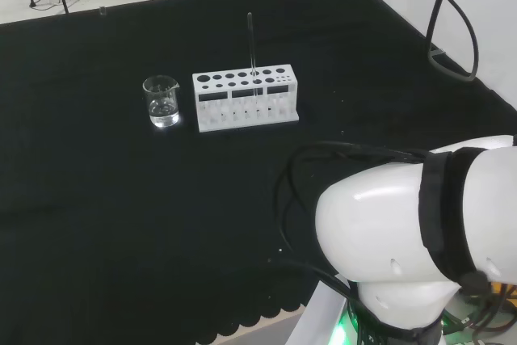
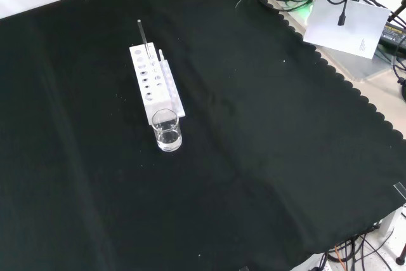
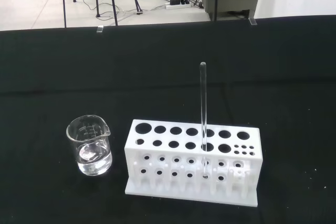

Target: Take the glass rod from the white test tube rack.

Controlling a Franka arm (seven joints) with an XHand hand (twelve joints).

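Head view: glass rod (image 1: 252, 54) stands upright in white rack (image 1: 245, 101), center-left of frame; beaker (image 1: 161, 101) just left of it. Hand's state: can't tell.

Front view: rod (image 2: 143, 37) sits at rack's far end, upper left.

Wrist view: rod (image 3: 202, 119) in a front-row hole. Risk: a tilted pull could tip the rack, or a stray finger could knock the beaker.

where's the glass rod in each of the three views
Head view: the glass rod stands upright in the white rack, above centre.
Front view: the rod rises from the rack's far end, upper left.
Wrist view: the rod stands mid-picture in the rack.
Shared landmark: the glass beaker at the rack's end.
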